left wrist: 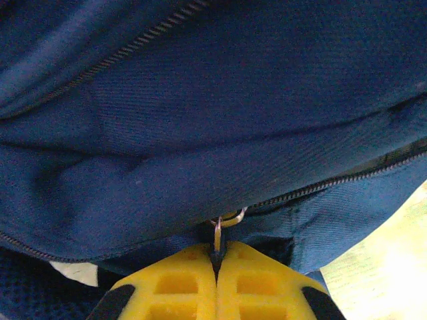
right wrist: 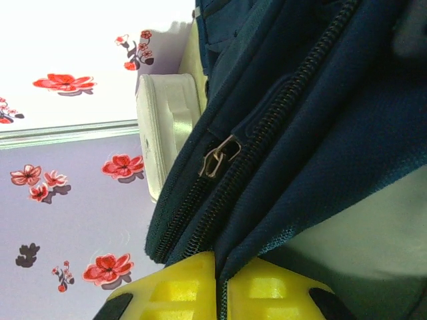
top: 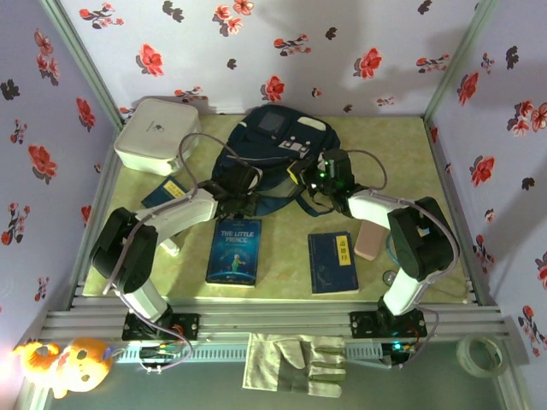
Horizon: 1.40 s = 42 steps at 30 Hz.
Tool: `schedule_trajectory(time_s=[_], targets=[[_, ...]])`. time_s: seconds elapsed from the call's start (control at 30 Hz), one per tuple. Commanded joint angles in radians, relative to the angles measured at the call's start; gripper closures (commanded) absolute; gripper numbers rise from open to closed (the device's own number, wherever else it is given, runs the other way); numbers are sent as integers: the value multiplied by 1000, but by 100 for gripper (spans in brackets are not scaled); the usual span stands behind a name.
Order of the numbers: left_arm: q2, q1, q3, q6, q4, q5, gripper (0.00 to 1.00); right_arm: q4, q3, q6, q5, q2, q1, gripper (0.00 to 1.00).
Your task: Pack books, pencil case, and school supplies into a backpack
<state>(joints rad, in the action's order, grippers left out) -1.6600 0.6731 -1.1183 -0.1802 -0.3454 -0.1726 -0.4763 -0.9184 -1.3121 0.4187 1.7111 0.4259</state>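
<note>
Setting: pale yellow-green table point(top: 171, 273), boxed in by lilac wallpaper with red flowers.
Backpack: the navy backpack point(top: 275, 145) lies at the back middle of the table, beside a white box point(top: 156, 135) on its left. Both arms reach into its near edge, so that edge is mostly covered from above.
Left gripper: the left gripper point(left wrist: 217, 253) has its yellow fingers pressed together with a thin metal zip pull point(left wrist: 219, 232) pinched in the seam. Only the pull's loop sticks out.
Right gripper: the right gripper point(right wrist: 221, 275) is closed too, clamped on a fold of backpack fabric next to the zipper track. A silver slider point(right wrist: 217, 157) sits free further up the teeth.
Books: "The Little Prince" point(top: 233, 250) lies flat near the front centre. The dark navy book with the yellow strip point(top: 333, 262) is well to its right. The smaller book point(top: 167, 194) is half under the left arm, only a corner showing.
Pencil case: the pink pencil case point(top: 368, 242) lies right of the navy book, with its upper end tucked under the right arm.
Hard to tell: whether the main compartment is unzipped, since both wrist views are too close.
Front ledge: a work glove point(top: 299, 359), a plush toy point(top: 64, 363) and a tape roll point(top: 479, 354).
</note>
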Motion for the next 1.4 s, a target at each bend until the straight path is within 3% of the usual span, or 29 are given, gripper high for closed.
schedule_trajectory(time_s=[0.0, 0.27, 0.4, 0.5, 0.63, 0.7, 0.83, 1.03, 1.17, 1.37], targets=[[78, -41, 1, 21, -9, -1, 100, -23, 16, 43, -75, -55, -52, 90], [99, -139, 46, -28, 0, 58, 100, 117, -21, 191, -103, -21, -171, 91], [66, -139, 23, -38, 18, 130, 100, 142, -48, 220, -83, 11, -205, 88], [36, -112, -23, -31, 18, 185, 100, 150, -38, 222, -62, -13, -215, 74], [-17, -54, -106, -27, -8, 244, 100, 228, 17, 222, -102, -115, -213, 47], [-43, -29, -136, -38, -9, 270, 100, 305, 46, 220, -135, -177, -211, 41], [-106, 11, -192, -62, -18, 316, 100, 459, 109, 196, -204, -287, -196, 33], [-201, 41, -270, -79, -73, 366, 100, 517, 163, 110, -235, -357, -123, 25], [-238, 53, -304, -82, -111, 371, 100, 509, 159, 55, -262, -312, -49, 20], [-257, 57, -318, -81, -148, 370, 100, 420, 125, 13, -211, -190, -18, 19]])
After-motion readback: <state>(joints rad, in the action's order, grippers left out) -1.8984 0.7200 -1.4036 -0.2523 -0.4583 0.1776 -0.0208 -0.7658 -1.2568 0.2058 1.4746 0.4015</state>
